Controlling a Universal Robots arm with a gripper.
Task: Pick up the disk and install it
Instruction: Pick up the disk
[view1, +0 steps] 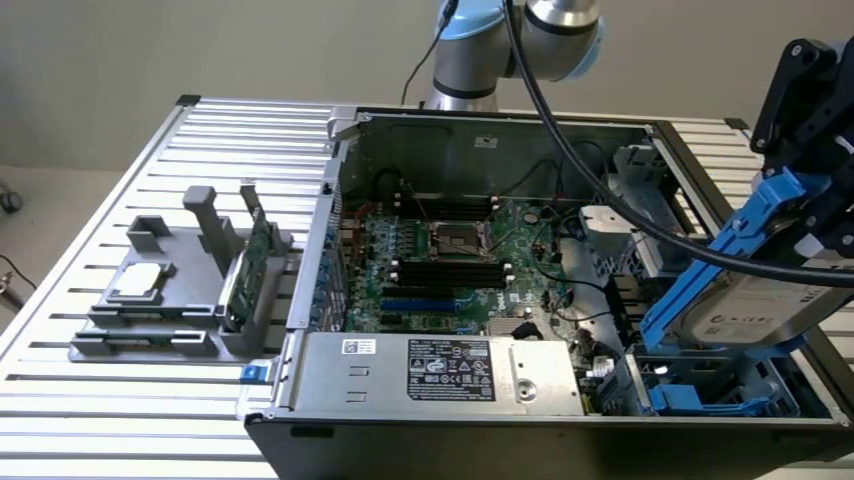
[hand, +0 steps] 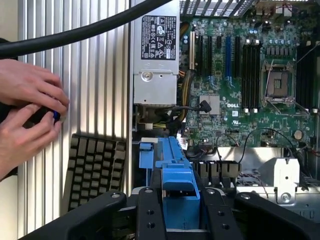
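The disk is a silver-grey drive with a white label and bright blue side rails. It hangs tilted above the corner of the open computer case on the exterior view's right. My gripper is shut on it from above. In the wrist view the blue rail sits clamped between my black fingers. Below the disk, the case's drive bay holds a blue plastic bracket.
The motherboard and grey power supply lie inside the case. A grey fixture with a silver chip and a green card stands at the exterior view's left. A person's hands and a keyboard are beside the case.
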